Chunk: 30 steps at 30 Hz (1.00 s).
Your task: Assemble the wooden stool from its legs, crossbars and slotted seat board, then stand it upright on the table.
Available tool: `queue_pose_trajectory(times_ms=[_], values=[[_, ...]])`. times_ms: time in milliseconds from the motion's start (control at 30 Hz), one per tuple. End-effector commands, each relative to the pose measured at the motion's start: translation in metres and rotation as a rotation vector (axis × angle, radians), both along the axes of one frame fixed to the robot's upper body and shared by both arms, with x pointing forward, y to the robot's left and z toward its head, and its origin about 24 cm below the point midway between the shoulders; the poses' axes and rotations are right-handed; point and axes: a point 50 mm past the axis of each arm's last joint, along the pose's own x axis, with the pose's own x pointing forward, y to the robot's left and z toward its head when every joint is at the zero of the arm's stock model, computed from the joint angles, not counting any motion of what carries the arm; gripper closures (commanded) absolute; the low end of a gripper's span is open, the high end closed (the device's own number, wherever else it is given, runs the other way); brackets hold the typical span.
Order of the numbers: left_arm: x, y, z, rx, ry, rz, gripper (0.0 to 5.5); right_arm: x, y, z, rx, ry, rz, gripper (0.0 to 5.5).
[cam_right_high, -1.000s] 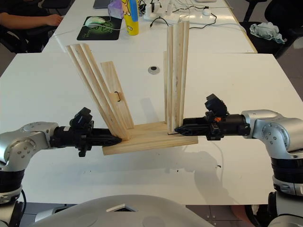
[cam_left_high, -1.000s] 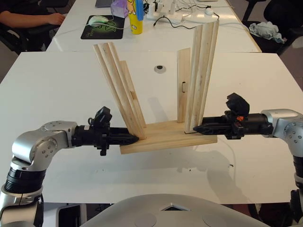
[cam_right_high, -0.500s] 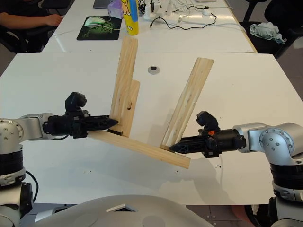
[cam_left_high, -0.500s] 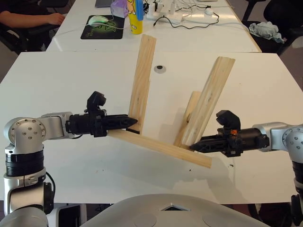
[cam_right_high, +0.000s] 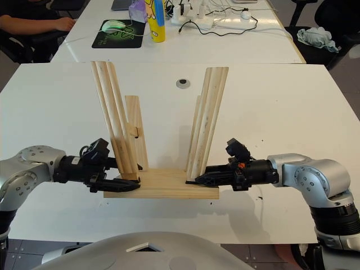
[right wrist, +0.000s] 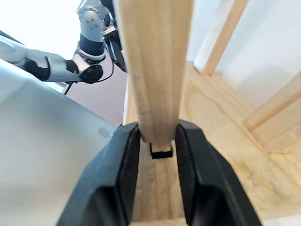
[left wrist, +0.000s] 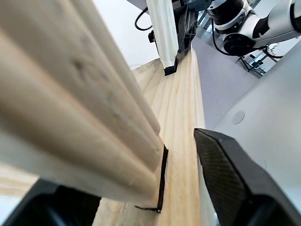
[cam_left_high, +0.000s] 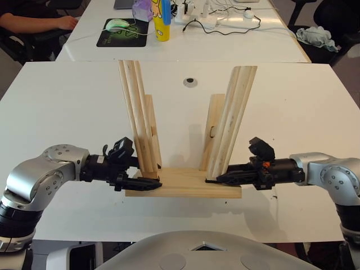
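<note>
The wooden stool is upside down: its slotted seat board (cam_left_high: 183, 190) lies level and low over the white table (cam_left_high: 67, 112), near the front edge. Two leg groups (cam_left_high: 135, 112) (cam_left_high: 233, 118) splay upward, with open space between them. My left gripper (cam_left_high: 149, 181) is part open around the base of the left legs at the board's left end. Its fingers (left wrist: 230, 183) flank the wood in the left wrist view. My right gripper (cam_left_high: 216, 180) is shut on the foot of a right leg (right wrist: 157, 70), with a finger (right wrist: 117, 160) on each side.
On the far table stand a yellow bottle (cam_left_high: 162, 19), a mouse pad with a mouse (cam_left_high: 118, 31) and cables. A cable hole (cam_left_high: 190, 82) sits in the near table behind the stool. A crumpled cloth (cam_left_high: 318, 35) lies far right. A person's arm rests at the far left.
Half a second ago the stool was tilted, with its left end raised. It is level again, lower and closer to the table's front edge than a second ago. The right gripper kept its hold; the left one has opened.
</note>
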Motion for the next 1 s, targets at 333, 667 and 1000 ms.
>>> queue_pose_trajectory(times_ms=[333,667,1000], values=[[-0.011,0.008,-0.031,0.194,-0.128,0.019,2.44,0.009,0.003,0.002,-0.066,-0.225,-0.068,4.48],[-0.001,0.008,-0.064,0.295,-0.401,0.155,2.44,0.007,0.013,-0.037,-0.282,-0.527,-0.041,4.48],[-0.003,0.010,-0.098,0.348,-0.510,0.178,2.44,0.017,0.005,-0.071,-0.409,-0.799,-0.061,3.78]])
